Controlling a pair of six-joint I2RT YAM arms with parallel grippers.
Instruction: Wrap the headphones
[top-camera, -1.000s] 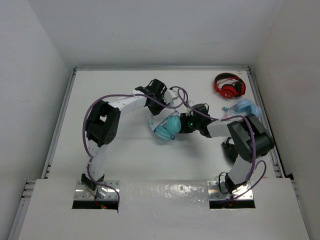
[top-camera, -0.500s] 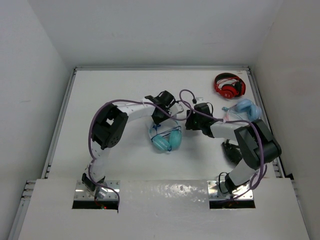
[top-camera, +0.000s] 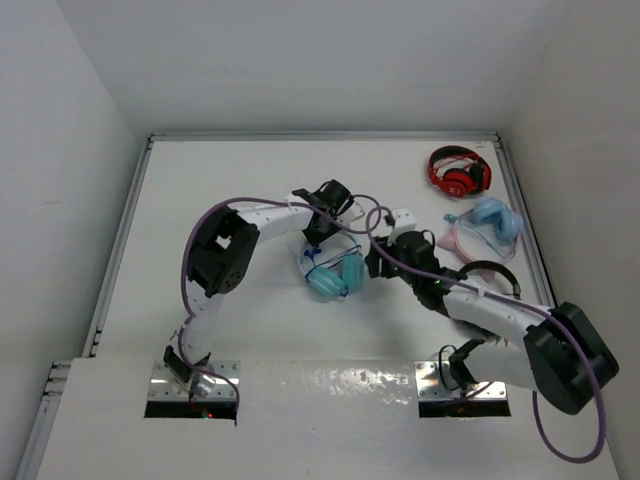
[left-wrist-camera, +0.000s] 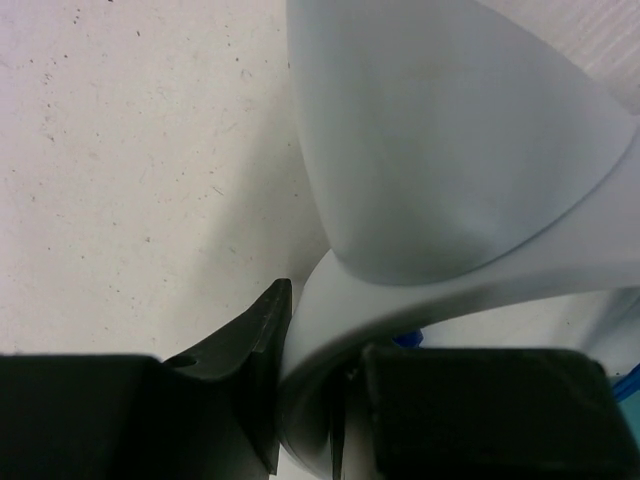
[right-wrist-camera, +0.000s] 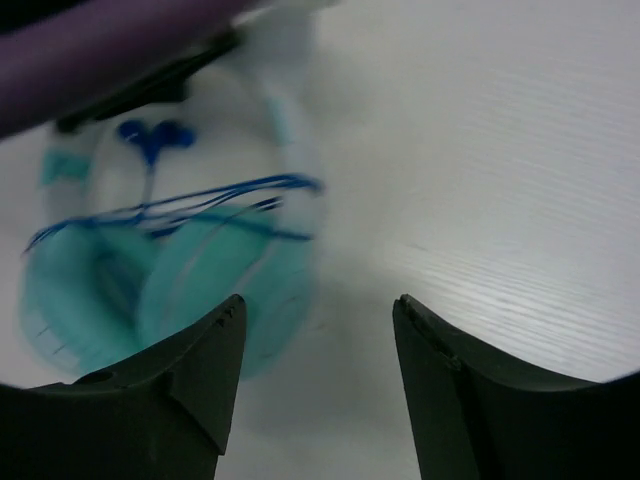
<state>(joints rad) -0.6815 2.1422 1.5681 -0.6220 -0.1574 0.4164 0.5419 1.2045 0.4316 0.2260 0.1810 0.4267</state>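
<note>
White table (top-camera: 230, 170), pale walls (top-camera: 300, 60), teal headphones (top-camera: 335, 276)

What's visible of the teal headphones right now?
The teal headphones sit on the table, near its middle. They have two round turquoise ear cups side by side, plastic-looking, joined by a pale whitish headband. A thin blue cable crosses the cups in several strands. The left gripper pinches the headband between its fingers. The right gripper is open beside the cups, apparently not touching.
</note>
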